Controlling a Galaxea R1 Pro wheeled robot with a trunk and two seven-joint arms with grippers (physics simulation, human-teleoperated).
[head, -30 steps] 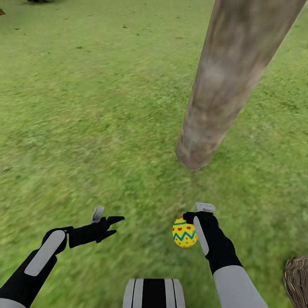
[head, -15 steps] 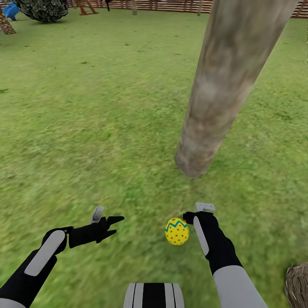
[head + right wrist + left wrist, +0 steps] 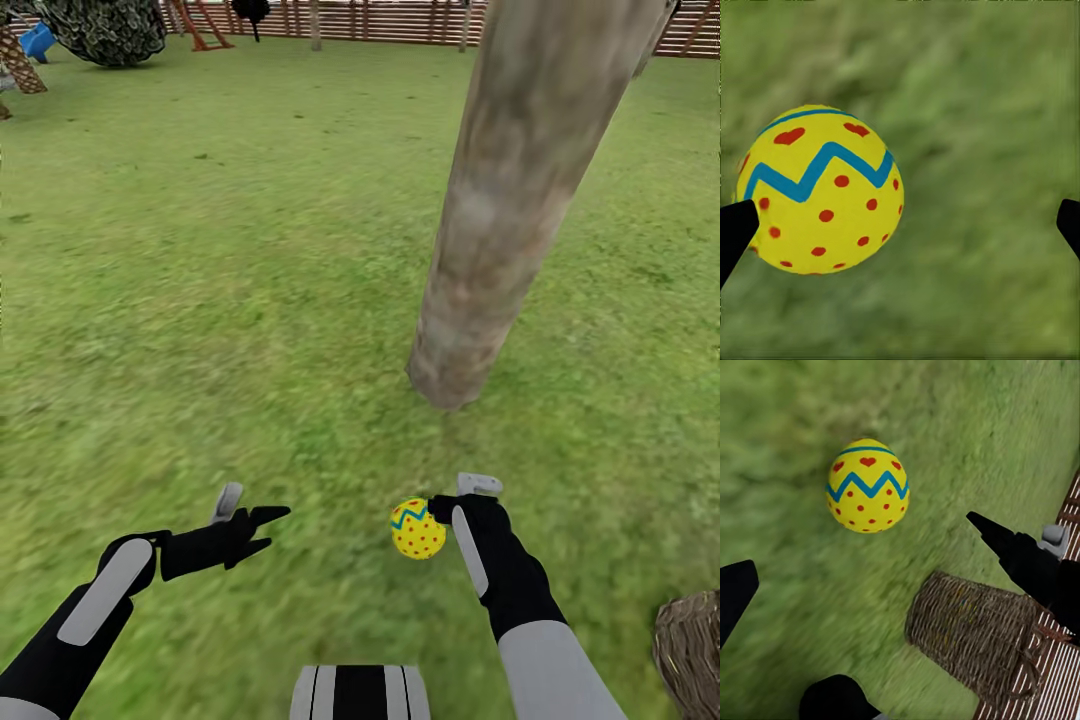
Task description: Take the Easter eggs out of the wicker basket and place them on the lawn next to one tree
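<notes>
Placing step in hand: right gripper (image 3: 440, 505) fingers spread, egg (image 3: 418, 529) released beside them near tree (image 3: 505, 230). Left gripper (image 3: 250, 515) open, empty. Next: return to basket (image 3: 690, 650).

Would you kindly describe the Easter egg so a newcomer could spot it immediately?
Find the thick grey-beige tree trunk rising from the lawn. On the near side of its base, beside the right gripper, is the egg: bright yellow with a blue zigzag band and red dots, unlike anything around it.
</notes>
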